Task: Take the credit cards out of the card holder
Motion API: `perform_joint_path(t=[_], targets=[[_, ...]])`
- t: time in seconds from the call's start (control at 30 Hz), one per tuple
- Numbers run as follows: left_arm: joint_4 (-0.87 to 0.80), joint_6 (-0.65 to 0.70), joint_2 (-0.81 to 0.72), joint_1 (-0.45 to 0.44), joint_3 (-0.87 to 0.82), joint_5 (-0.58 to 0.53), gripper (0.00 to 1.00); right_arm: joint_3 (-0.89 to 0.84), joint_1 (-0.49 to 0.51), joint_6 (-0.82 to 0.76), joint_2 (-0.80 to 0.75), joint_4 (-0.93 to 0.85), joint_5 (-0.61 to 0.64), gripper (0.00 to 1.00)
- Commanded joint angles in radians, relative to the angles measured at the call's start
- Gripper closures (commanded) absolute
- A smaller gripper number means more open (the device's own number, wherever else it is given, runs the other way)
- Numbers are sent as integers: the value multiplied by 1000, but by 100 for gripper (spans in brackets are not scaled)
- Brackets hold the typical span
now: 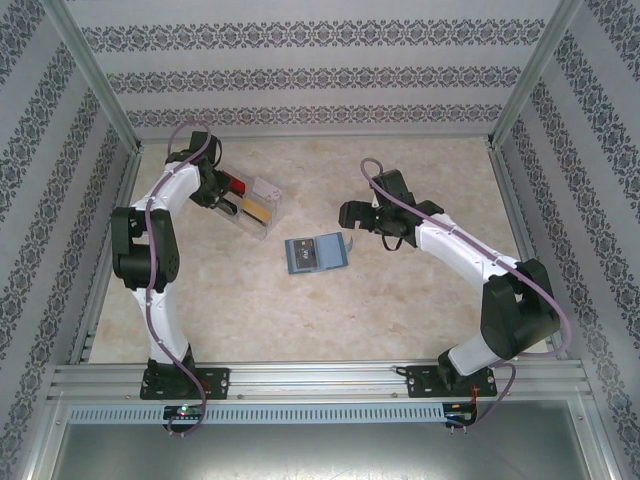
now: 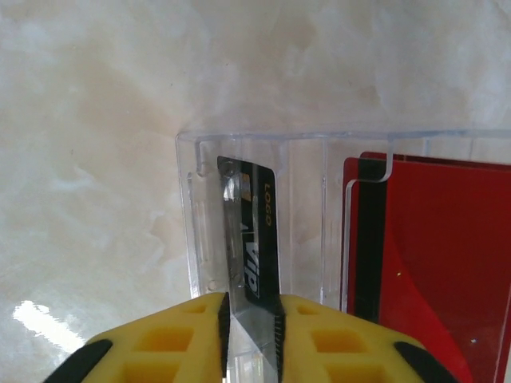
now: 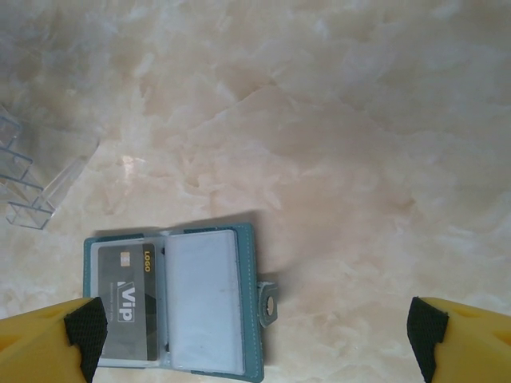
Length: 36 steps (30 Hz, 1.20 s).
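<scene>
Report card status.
Left tool around dark card in clear tray, grip uncertain. Right tool open by card holder. One grey card inside. Nothing blocking.

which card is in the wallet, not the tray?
The grey VIP card, tucked in the card holder; the red card and black VIP card are in the clear tray.

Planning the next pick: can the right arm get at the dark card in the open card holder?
Probably yes. The right tool hangs open above the card holder, which lies face up with nothing over the dark card, though sliding it from its pocket looks fiddly.
</scene>
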Motion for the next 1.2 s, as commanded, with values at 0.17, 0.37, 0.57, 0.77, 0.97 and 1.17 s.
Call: perform_joint_path(t=[0.17, 0.37, 0.57, 0.77, 0.97, 1.17], targets=[[-6, 107, 20, 18, 75, 61, 62, 39, 13, -6, -1, -20, 18, 2], [-19, 181, -31, 18, 84, 117, 55, 49, 27, -14, 0, -31, 16, 4], [17, 241, -172, 18, -53, 183, 42, 70, 74, -22, 41, -43, -7, 9], [126, 331, -371, 18, -283, 250, 20, 121, 142, 5, 158, -25, -109, 32], [169, 380, -497, 18, -446, 268, 9, 230, 179, 36, 336, -7, -192, 42], [200, 412, -548, 18, -523, 301, 0, 346, 186, 73, 468, -37, -164, 47]])
